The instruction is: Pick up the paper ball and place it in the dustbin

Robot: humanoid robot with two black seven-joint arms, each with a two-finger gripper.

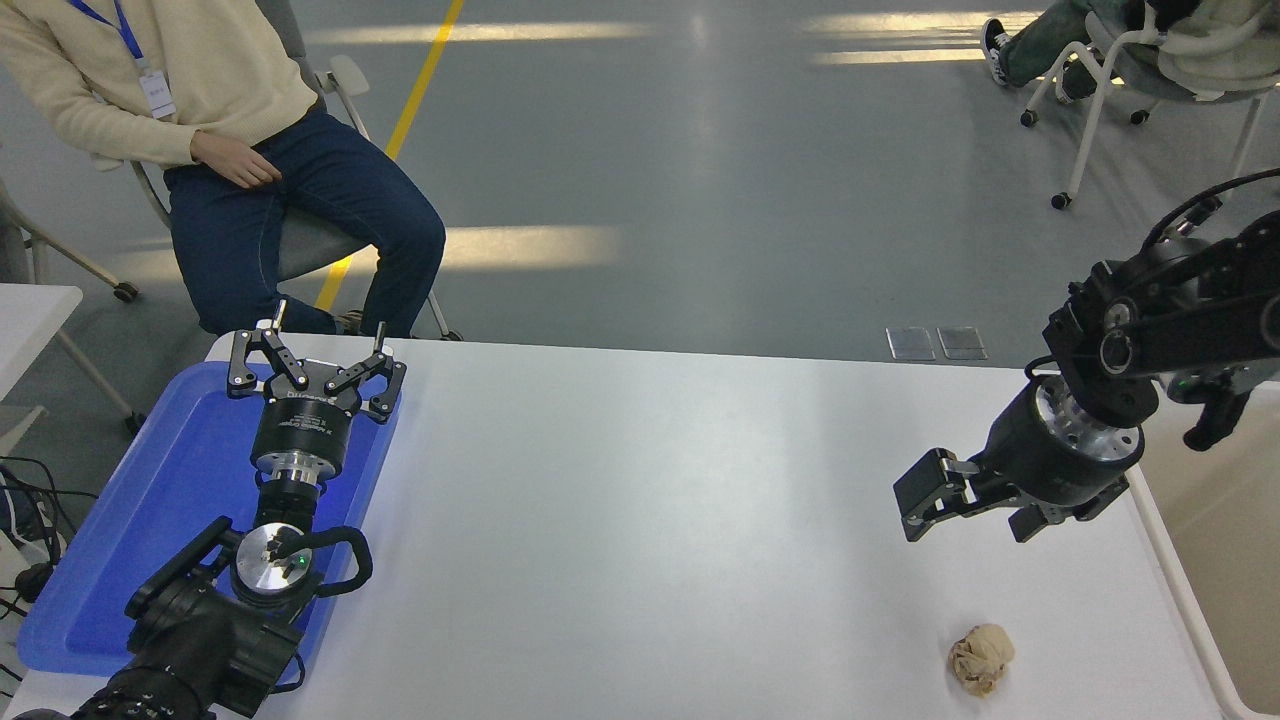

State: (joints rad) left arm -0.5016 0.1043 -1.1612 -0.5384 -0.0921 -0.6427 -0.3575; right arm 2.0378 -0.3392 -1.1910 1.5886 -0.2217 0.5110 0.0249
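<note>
A single head view looks from high on the robot's side, forward and down toward 12 o'clock across the white desk (pixel 650 480). It stands fairly near the desk, whose surface fills the lower half, with grey floor (pixel 700 170) beyond it toward 12 o'clock.

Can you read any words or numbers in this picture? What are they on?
Left gripper: small white print on its black body, too small and blurred to read.
Nothing readable on the right gripper, the paper ball, the blue tray, the dustbin or the white table.
</note>
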